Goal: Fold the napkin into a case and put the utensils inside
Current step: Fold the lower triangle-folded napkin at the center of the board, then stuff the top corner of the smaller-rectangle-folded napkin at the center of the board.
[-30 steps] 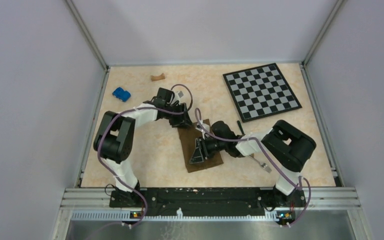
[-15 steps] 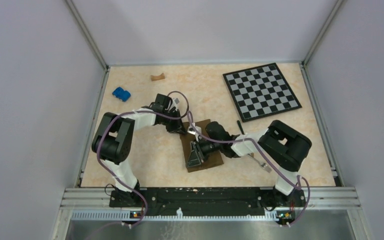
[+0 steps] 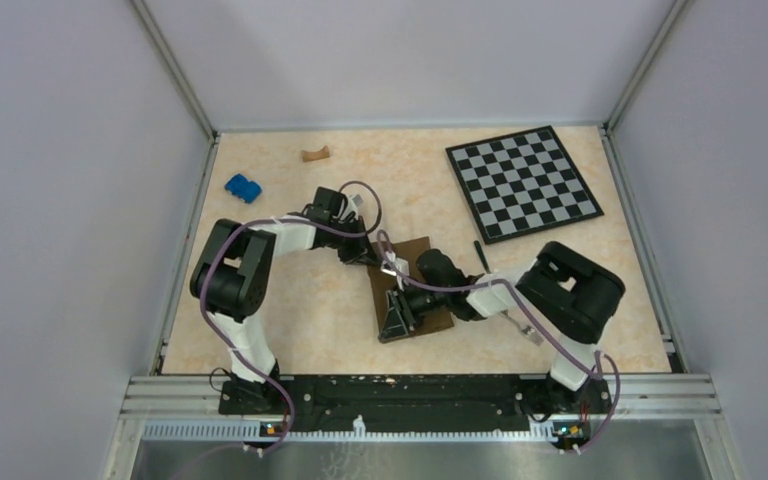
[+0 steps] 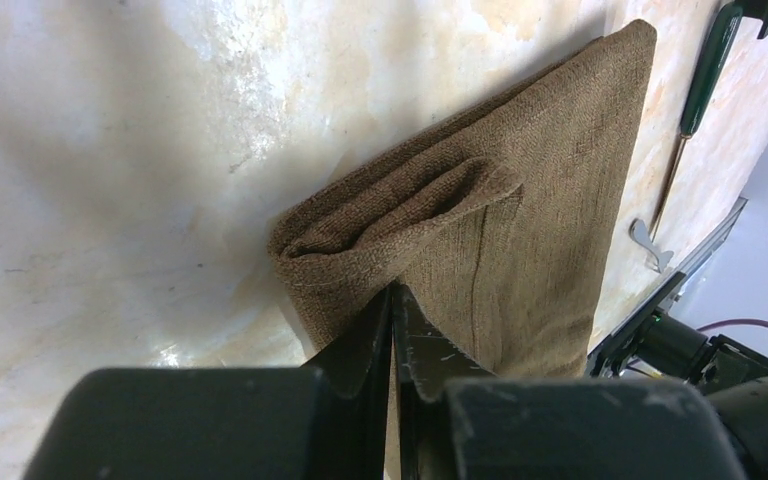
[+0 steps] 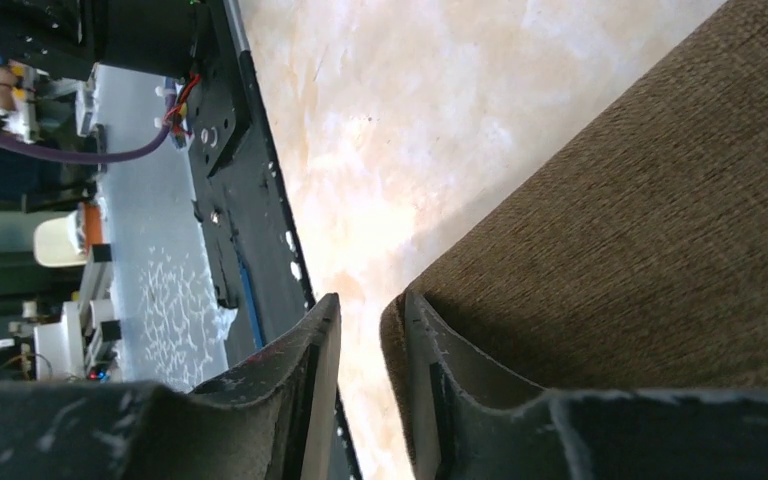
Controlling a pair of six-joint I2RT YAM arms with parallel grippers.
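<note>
Napkin point(image 3: 412, 255) lies mid-table point(image 3: 290, 300), already folded to a broad rectangle. Its long axis runs near-far, with the far end leaning slightly left.

Left gripper point(image 3: 368, 258) is at the napkin's far-left corner. In the left wrist view the jaws point(image 4: 392, 335) are pressed almost together on the cloth edge and look to be pinching a layer. The fold beside the tips bulges up in a loose loop.

Right gripper point(image 3: 397, 318) is at the near end of the same napkin, low on the left side. In the right wrist view the jaws point(image 5: 370, 385) are narrow but not closed. The cloth edge sits in the gap against one finger and bare table shows beside it, so no grip yet.

Both grippers are on the napkin's left long edge, one at each end. The next fold probably carries that edge rightward across the long axis. The right jaws likely need to close first, or the near end will lag.

Screwdriver point(image 3: 480, 256) lies just right of the napkin, apart from it. Fork point(image 3: 526, 330) is further right and nearer, partly under the right arm. Both are closer to the right arm, and neither is in the cloth yet.
</note>
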